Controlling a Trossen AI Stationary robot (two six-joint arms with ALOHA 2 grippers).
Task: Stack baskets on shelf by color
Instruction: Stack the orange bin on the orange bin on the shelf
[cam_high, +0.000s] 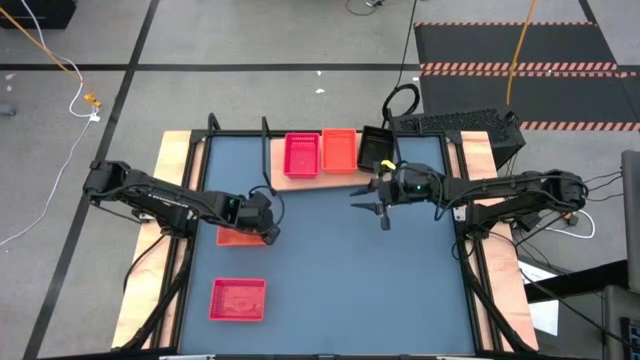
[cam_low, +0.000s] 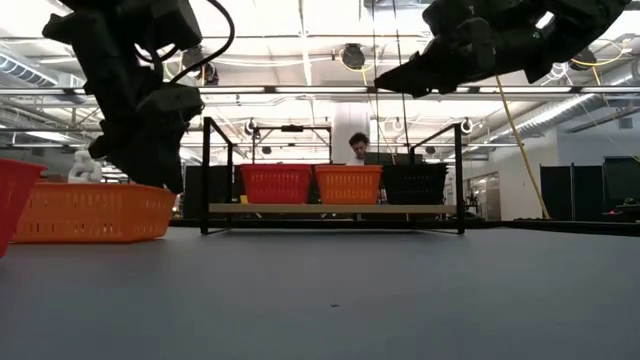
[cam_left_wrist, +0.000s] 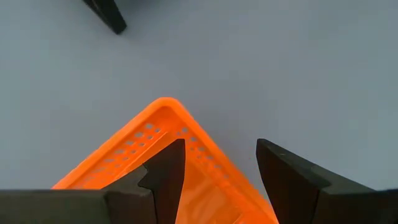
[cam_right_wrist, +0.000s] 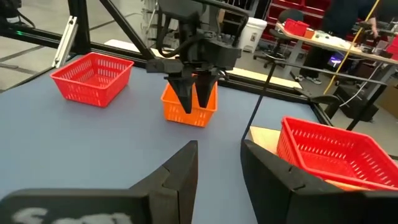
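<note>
- My two arms are dark, near black — slim jointed links with rounded housings at each joint, seen from above.
- Black cables loop loosely along both arms; on my right arm they hang in slack curves near the base.
- My left gripper (cam_high: 266, 232) ends in two matte black fingers (cam_left_wrist: 166, 180) — flat, wedge-shaped, tapering to blunt tips, with a small notch on one inner edge.
- My right gripper (cam_high: 383, 212) has the same pair of dark angular fingers (cam_right_wrist: 180, 171), each with stepped inner faces.
- A small light spot glows on my right wrist housing.
- Faint pale lettering sits on the right gripper's body, too blurred to read.
</note>
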